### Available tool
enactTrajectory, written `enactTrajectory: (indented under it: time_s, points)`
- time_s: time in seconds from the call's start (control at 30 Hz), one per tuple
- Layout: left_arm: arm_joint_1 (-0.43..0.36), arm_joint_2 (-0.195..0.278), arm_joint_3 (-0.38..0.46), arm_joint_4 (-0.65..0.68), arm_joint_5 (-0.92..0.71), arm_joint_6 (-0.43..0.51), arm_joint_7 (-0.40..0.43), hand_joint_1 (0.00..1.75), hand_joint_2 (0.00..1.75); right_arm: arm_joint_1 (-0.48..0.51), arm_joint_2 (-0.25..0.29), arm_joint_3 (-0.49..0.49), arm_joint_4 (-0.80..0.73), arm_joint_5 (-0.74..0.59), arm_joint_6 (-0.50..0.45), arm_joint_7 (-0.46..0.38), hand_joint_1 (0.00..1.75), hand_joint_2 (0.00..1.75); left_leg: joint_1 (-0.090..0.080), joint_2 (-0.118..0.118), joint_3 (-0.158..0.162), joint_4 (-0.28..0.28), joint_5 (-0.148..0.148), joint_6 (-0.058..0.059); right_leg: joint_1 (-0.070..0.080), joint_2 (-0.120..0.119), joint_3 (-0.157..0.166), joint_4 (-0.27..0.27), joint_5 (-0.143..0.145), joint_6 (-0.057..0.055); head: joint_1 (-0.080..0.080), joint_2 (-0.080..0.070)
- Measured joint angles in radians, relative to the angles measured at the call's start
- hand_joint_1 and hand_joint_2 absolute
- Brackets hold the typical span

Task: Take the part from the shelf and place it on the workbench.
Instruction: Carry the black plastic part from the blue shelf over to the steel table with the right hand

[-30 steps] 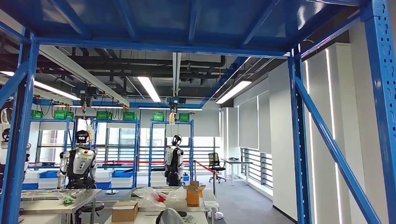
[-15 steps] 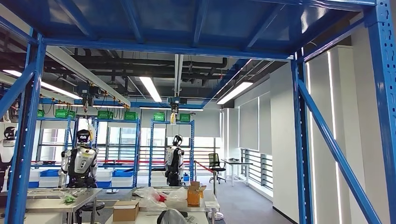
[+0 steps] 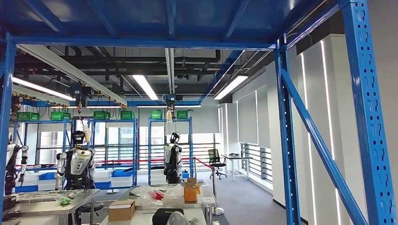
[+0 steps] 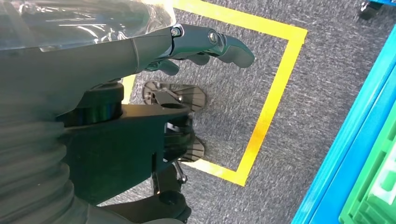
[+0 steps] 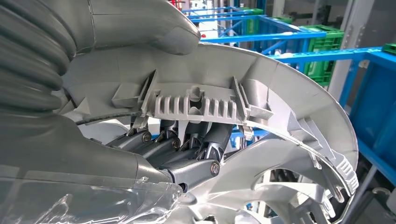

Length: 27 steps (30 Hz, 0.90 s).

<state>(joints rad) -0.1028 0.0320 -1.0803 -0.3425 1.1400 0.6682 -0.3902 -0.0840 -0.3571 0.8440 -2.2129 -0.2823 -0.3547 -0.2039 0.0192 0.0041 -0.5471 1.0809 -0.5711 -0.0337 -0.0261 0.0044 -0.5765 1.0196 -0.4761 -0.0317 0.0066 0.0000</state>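
One hand, the right hand, holds the silver part between thumb and fingers, so it should carry it level to the counter, while the left hand hangs with fingers loosely apart, holding nothing.

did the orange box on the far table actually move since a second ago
No. The orange box sits slightly left in the head view, but the blue rack post and everything else shifted left with it, so the camera turned, not the box.
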Motion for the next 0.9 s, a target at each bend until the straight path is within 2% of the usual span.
enactTrajectory:
  time_s: [0.07, 0.1, 0.13, 0.17, 0.23, 0.27, 0.3, 0.37, 0.43, 0.47, 0.5, 0.57, 0.6, 0.63, 0.67, 0.7, 0.73, 0.77, 0.8, 0.83, 0.9]
  points:
    - [0.001, 0.000, 0.000, 0.000, 0.000, 0.000, 0.000, 0.00, 1.75, 0.001, 0.000, 0.000, 0.000, 0.000, -0.002, 0.000, 1.75, 1.75, 0.000, 0.000, -0.051, 0.129, -0.072, 0.000, 0.006, -0.001, -0.010, 0.001, 0.006, -0.009, 0.003, 0.000]
    - [0.001, 0.000, 0.000, 0.000, 0.000, 0.000, 0.000, 0.00, 1.75, 0.002, 0.000, 0.000, 0.000, 0.000, -0.004, 0.000, 1.75, 1.75, -0.001, 0.000, -0.068, 0.178, -0.091, 0.002, 0.009, -0.002, -0.015, 0.001, 0.010, -0.012, 0.004, 0.000]
    - [0.002, 0.000, 0.000, 0.001, 0.001, 0.000, 0.000, 0.00, 1.75, 0.002, 0.000, 0.000, 0.000, 0.000, -0.006, 0.000, 1.75, 1.75, -0.002, 0.000, -0.070, 0.193, -0.090, 0.006, 0.013, -0.001, -0.020, 0.002, 0.014, -0.014, 0.004, 0.000]
    - [0.002, 0.000, 0.000, 0.001, 0.003, 0.000, 0.000, 0.00, 1.75, 0.003, 0.000, 0.000, 0.000, 0.000, -0.009, 0.001, 1.75, 1.75, -0.004, 0.000, -0.052, 0.168, -0.072, 0.012, 0.017, -0.001, -0.025, 0.002, 0.018, -0.015, 0.005, 0.000]
    - [0.000, 0.001, 0.000, 0.001, 0.007, 0.001, 0.000, 0.00, 1.75, 0.004, 0.000, -0.002, 0.000, 0.000, -0.014, 0.002, 1.75, 1.75, -0.013, -0.001, 0.021, 0.036, -0.013, 0.034, 0.024, 0.001, -0.031, 0.003, 0.026, -0.015, 0.005, 0.000]
    - [-0.001, 0.001, 0.000, 0.001, 0.008, 0.001, 0.000, 0.00, 1.75, 0.004, 0.000, -0.002, 0.000, 0.001, -0.015, 0.002, 1.75, 1.75, -0.018, -0.001, 0.053, -0.027, 0.009, 0.043, 0.027, 0.001, -0.034, 0.003, 0.031, -0.012, 0.004, 0.000]
    - [-0.002, 0.002, 0.000, 0.001, 0.009, 0.001, 0.000, 0.00, 1.75, 0.005, 0.000, -0.003, 0.000, 0.001, -0.017, 0.002, 1.75, 1.75, -0.023, 0.000, 0.071, -0.067, 0.020, 0.049, 0.028, 0.001, -0.037, 0.003, 0.035, -0.008, 0.002, 0.000]
    - [-0.002, 0.002, 0.000, 0.001, 0.009, 0.001, -0.001, 0.00, 1.75, 0.006, 0.000, -0.004, 0.000, 0.003, -0.020, 0.003, 1.75, 1.75, -0.030, 0.001, 0.074, -0.088, 0.031, 0.053, 0.026, -0.001, -0.041, 0.002, 0.046, 0.004, 0.000, 0.000]
    - [-0.001, 0.002, 0.000, 0.001, 0.010, 0.000, -0.001, 0.00, 1.75, 0.009, -0.002, -0.004, 0.000, 0.004, -0.024, 0.003, 1.75, 1.75, -0.028, 0.002, 0.062, -0.099, 0.052, 0.060, 0.022, -0.002, -0.046, 0.002, 0.047, 0.017, 0.002, 0.000]
    - [-0.001, 0.002, 0.000, 0.001, 0.010, 0.000, 0.000, 0.00, 1.75, 0.010, -0.004, -0.005, 0.000, 0.004, -0.025, 0.004, 1.75, 1.75, -0.025, 0.004, 0.054, -0.106, 0.065, 0.064, 0.021, -0.001, -0.053, 0.014, 0.029, 0.022, 0.002, 0.000]
    - [-0.002, 0.002, 0.000, 0.001, 0.010, 0.000, 0.000, 0.00, 1.75, 0.011, -0.005, -0.005, 0.000, 0.005, -0.027, 0.003, 1.75, 1.75, -0.022, 0.005, 0.042, -0.111, 0.077, 0.067, 0.020, -0.001, -0.065, 0.045, -0.008, 0.027, 0.001, 0.000]
    - [-0.002, 0.002, 0.000, 0.001, 0.012, -0.002, 0.000, 0.00, 1.75, 0.014, -0.008, -0.006, 0.000, 0.008, -0.031, 0.003, 1.75, 1.75, -0.021, 0.007, 0.017, -0.111, 0.095, 0.070, 0.016, -0.001, -0.094, 0.158, -0.104, 0.035, -0.003, 0.000]
    - [-0.001, 0.001, 0.000, 0.001, 0.014, -0.003, 0.000, 0.00, 1.75, 0.016, -0.009, -0.006, 0.000, 0.009, -0.036, 0.003, 1.75, 1.75, -0.021, 0.008, 0.003, -0.109, 0.104, 0.069, 0.014, -0.001, -0.103, 0.215, -0.134, 0.039, -0.004, 0.000]
    - [0.000, 0.000, 0.000, 0.001, 0.016, -0.004, 0.000, 0.00, 1.75, 0.018, -0.011, -0.006, 0.000, 0.009, -0.040, 0.003, 1.75, 1.75, -0.021, 0.009, -0.010, -0.107, 0.112, 0.068, 0.012, -0.001, -0.100, 0.249, -0.143, 0.043, -0.005, 0.000]
    - [0.000, 0.000, 0.000, 0.001, 0.018, -0.004, 0.000, 0.00, 1.75, 0.020, -0.012, -0.007, 0.000, 0.009, -0.043, 0.002, 1.75, 1.75, -0.020, 0.010, -0.023, -0.102, 0.120, 0.065, 0.010, -0.001, -0.081, 0.249, -0.130, 0.046, -0.006, 0.000]
    - [0.000, 0.000, 0.000, 0.001, 0.019, -0.005, 0.000, 0.00, 1.75, 0.020, -0.012, -0.008, 0.000, 0.010, -0.047, 0.002, 1.75, 1.75, -0.018, 0.010, -0.036, -0.096, 0.127, 0.062, 0.008, -0.002, -0.046, 0.215, -0.105, 0.049, -0.008, 0.000]
    - [0.000, 0.000, 0.000, 0.001, 0.020, -0.006, 0.000, 0.00, 1.75, 0.021, -0.013, -0.009, 0.000, 0.010, -0.049, 0.001, 1.75, 1.75, -0.016, 0.010, -0.048, -0.088, 0.133, 0.057, 0.006, -0.003, 0.000, 0.155, -0.083, 0.052, -0.008, 0.000]
    - [0.000, 0.000, 0.000, 0.001, 0.020, -0.006, 0.000, 0.00, 1.75, 0.021, -0.013, -0.010, 0.000, 0.009, -0.050, 0.000, 1.75, 1.75, -0.016, 0.010, -0.061, -0.078, 0.138, 0.052, 0.006, -0.003, 0.048, 0.084, -0.076, 0.052, -0.010, 0.000]
    - [0.000, 0.001, 0.000, 0.001, 0.021, -0.007, -0.001, 0.00, 1.75, 0.021, -0.014, -0.011, -0.001, 0.009, -0.052, 0.000, 1.75, 1.75, -0.017, 0.009, -0.071, -0.070, 0.143, 0.046, 0.007, -0.002, 0.081, 0.032, -0.077, 0.047, -0.011, 0.000]
    - [0.001, 0.001, 0.000, 0.001, 0.023, -0.008, -0.001, 0.00, 1.75, 0.022, -0.014, -0.011, -0.001, 0.009, -0.052, 0.000, 1.75, 1.75, -0.018, 0.009, -0.077, -0.064, 0.148, 0.039, 0.008, 0.000, 0.098, 0.000, -0.085, 0.039, -0.010, 0.000]
    - [0.002, 0.002, 0.000, 0.002, 0.027, -0.009, -0.001, 0.00, 1.75, 0.024, -0.015, -0.012, -0.001, 0.009, -0.056, -0.001, 1.75, 1.75, -0.018, 0.008, -0.083, -0.062, 0.161, 0.027, 0.011, 0.002, 0.094, -0.008, -0.085, 0.017, -0.009, 0.000]
